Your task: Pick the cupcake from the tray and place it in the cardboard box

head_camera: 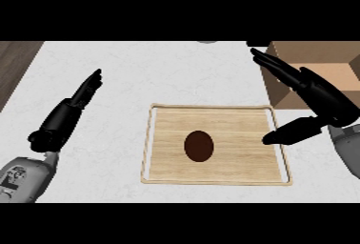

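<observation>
A dark brown cupcake (199, 145) sits near the middle of a light wooden tray (169, 171) with a pale raised rim. The cardboard box (330, 71) stands open at the far right of the counter, just beyond the tray's far right corner. My right hand (320, 97) hovers open over the tray's right edge, fingers stretched past the box's left side and thumb pointing left at the cupcake, a short way from it. My left hand (70, 112) rests open on the left, fingers pointing up, well clear of the tray.
The white marbled counter (155, 66) spreads around the tray. A dark wood floor strip (14, 62) shows past the counter's left edge. Small dark objects (207, 42) peek in at the far edge.
</observation>
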Robot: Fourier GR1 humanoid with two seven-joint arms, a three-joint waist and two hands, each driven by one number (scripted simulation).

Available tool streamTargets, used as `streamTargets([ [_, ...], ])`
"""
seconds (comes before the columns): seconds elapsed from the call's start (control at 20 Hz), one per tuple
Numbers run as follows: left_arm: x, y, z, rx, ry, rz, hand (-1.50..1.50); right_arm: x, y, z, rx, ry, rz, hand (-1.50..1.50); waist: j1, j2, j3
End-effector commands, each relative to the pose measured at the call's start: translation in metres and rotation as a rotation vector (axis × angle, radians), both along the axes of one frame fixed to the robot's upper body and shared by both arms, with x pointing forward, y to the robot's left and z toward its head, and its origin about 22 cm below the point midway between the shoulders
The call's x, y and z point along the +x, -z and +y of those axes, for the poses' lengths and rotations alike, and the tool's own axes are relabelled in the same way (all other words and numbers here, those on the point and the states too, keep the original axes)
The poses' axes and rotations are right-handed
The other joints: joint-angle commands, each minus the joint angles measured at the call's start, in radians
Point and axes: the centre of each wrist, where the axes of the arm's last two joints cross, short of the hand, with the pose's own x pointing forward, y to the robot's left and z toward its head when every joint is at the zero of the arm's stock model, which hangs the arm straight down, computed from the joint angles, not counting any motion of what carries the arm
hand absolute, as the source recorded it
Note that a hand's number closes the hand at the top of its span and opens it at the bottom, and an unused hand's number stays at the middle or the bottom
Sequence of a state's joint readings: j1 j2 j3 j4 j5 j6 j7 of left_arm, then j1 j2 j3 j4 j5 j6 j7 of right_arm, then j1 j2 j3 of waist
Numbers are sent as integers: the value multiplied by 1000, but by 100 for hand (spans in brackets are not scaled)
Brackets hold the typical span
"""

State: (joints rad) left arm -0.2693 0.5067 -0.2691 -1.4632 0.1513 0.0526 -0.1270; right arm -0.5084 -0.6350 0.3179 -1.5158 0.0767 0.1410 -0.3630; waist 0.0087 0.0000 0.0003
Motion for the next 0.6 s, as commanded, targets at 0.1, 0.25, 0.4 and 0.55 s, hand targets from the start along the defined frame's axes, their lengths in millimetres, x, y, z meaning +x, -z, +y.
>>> streamTargets([
  [0.1,3,-7,11,10,-2,-5,0,-14,-23,32,-335,-33,-40,-150,-6,-6,-2],
  [0.25,1,1,-6,0,0,-17,0,-22,-10,60,-523,-69,-15,-150,0,-4,-3],
  [0.4,0,-9,1,2,11,1,0,-36,-35,83,-647,-97,-14,-150,-5,-8,-3],
  [0.55,-2,-5,4,3,-1,10,0,-54,-42,98,-731,-74,-36,-150,-11,-7,-2],
])
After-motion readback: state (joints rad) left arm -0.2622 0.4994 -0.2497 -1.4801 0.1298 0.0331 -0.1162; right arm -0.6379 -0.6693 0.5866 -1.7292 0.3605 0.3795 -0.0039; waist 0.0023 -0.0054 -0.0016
